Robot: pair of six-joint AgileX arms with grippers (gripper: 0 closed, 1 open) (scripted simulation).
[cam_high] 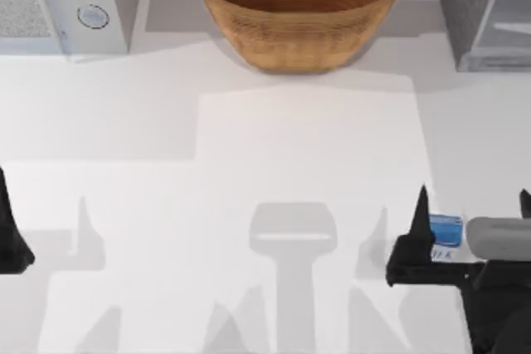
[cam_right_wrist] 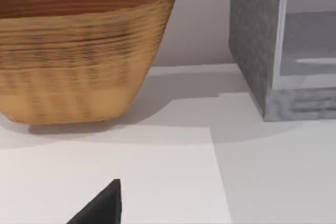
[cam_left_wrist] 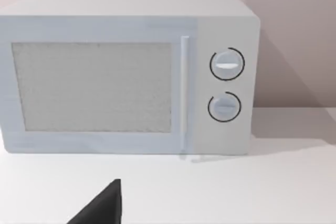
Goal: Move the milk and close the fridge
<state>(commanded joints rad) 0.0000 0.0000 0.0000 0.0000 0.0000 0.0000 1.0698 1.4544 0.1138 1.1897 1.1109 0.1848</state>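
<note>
Milk [cam_high: 445, 230] between right gripper [cam_high: 473, 213] fingers

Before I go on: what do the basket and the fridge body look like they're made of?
The basket looks like woven wicker or rattan, matte tan-brown with fine horizontal ribbing around its wall. The fridge body looks like speckled grey stone or textured metal, matte; its pale frame looks smooth, perhaps plastic. I can't be sure of either.

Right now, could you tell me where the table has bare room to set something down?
The broad middle of the table, between the basket at the back and the grippers in front, is bare. It is crowded at the front right, where the right gripper straddles the milk.
</note>
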